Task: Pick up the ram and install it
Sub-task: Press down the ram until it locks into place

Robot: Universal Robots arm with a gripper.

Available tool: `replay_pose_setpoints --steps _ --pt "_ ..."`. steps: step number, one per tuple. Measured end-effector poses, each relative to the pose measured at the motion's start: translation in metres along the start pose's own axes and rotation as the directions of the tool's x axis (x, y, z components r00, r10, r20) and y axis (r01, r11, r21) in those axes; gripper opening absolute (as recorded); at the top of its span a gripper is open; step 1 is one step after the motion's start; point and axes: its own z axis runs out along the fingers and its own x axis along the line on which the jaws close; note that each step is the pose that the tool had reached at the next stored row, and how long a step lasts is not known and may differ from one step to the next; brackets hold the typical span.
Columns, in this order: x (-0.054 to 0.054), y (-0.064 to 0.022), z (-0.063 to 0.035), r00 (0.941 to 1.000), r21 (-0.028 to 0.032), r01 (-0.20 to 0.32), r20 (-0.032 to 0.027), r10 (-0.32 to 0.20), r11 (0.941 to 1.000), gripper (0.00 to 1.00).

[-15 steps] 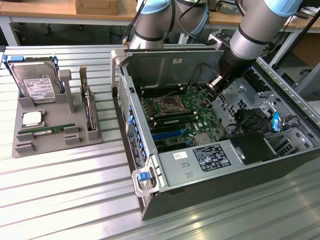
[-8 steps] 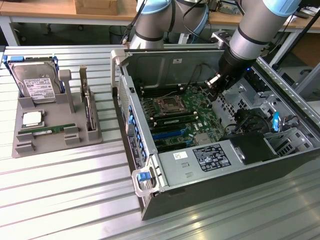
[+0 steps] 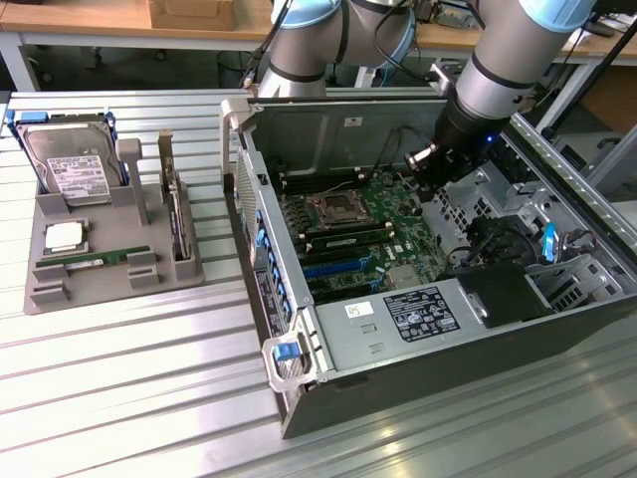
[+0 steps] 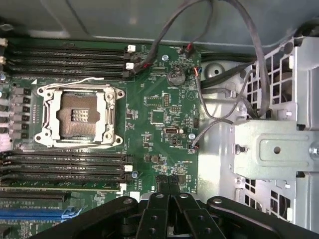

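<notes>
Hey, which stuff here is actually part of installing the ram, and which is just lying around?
Part of the job:
ram, lying in the grey tray
gripper, shut, over the motherboard
memory slots

Lying about:
hard drive
processor chip
expansion card

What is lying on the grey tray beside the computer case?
On the grey tray lie a hard drive, a silver processor chip, the green ram and a dark expansion card on edge. The holders hide each part's lower edge.
</notes>
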Motion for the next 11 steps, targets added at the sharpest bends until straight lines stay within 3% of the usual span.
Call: replay_pose_setpoints --steps 3,11 --pt "0.0000 0.0000 0.0001 0.9947 0.0052 -0.102 0.0107 0.102 0.9947 0.10" --pt "0.0000 0.0000 0.0002 0.9938 0.0056 -0.110 0.0115 0.110 0.9939 0.10"
